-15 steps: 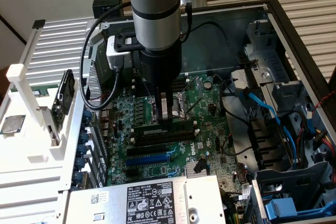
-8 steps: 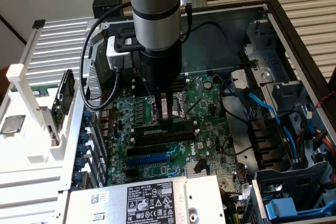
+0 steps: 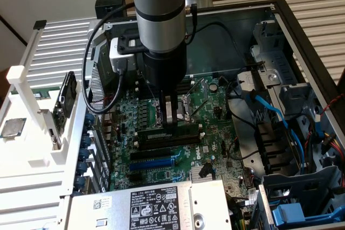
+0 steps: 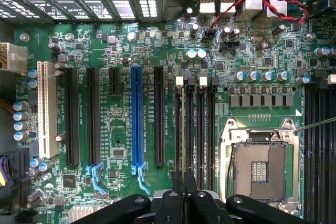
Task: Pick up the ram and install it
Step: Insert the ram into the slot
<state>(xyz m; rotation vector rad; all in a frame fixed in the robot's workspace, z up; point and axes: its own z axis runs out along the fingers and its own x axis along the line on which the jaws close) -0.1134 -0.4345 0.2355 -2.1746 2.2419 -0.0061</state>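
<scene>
— So, what sits at the exterior view's left?
— A white plastic rack (image 3: 21,79) beside an open desktop computer case (image 3: 302,36). A square silver processor chip (image 3: 12,127) lies flat on the rack.
— And in the middle?
— A thick grey robot arm (image 3: 161,9) reaches straight down into the case, above a green motherboard (image 3: 215,106). Its black gripper (image 3: 171,121) points down at a row of long black slots (image 3: 161,146).
— And the ram (image 3: 190,131), the long thin green circuit-board stick with black chips?
— It stands on edge in one of those slots and runs across beneath the gripper. Whether it is pressed fully home I cannot tell.
— How do the jaws stand?
— Drawn nearly together, pinching the ram's top edge. In the wrist view the two black fingertips (image 4: 177,186) sit side by side with only a thin gap between them.
— What lies nearer the camera?
— A long blue slot (image 3: 153,162), then a silver power supply box (image 3: 156,203) with a black label.
— And at the exterior view's right?
— Blue cables (image 3: 269,109) loop past grey metal drive bays (image 3: 291,95).
</scene>
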